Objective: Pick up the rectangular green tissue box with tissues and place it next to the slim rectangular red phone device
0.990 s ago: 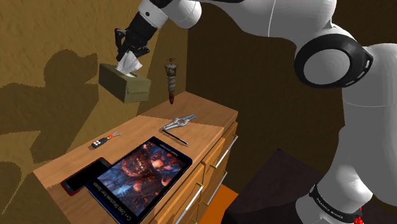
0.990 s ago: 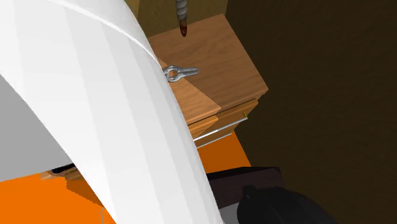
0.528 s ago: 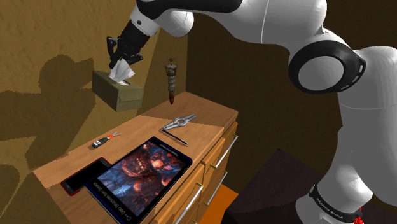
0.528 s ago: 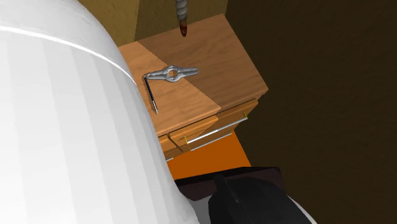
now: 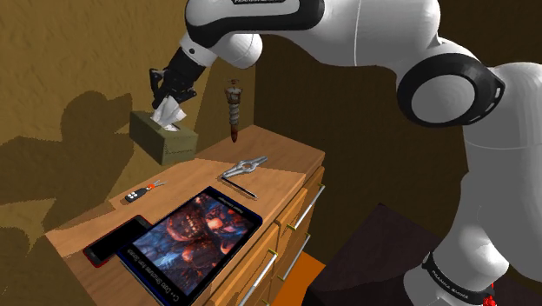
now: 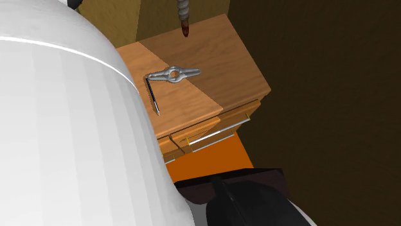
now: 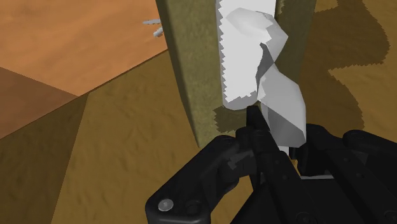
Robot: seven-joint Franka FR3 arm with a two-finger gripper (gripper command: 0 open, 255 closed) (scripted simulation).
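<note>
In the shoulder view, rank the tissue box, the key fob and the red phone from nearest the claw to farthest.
1. The tissue box: clasped by its white tissue in the claw, up in the air.
2. The key fob: on the dresser top, near that view's left edge.
3. The red phone: at the near left corner, beside the tablet.

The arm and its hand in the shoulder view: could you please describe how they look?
The arm is a chain of glossy white, rounded shells joined by dark ring-shaped joints, with small lettering on a dark band near its base. The hand is all black, angular and blocky.
</note>
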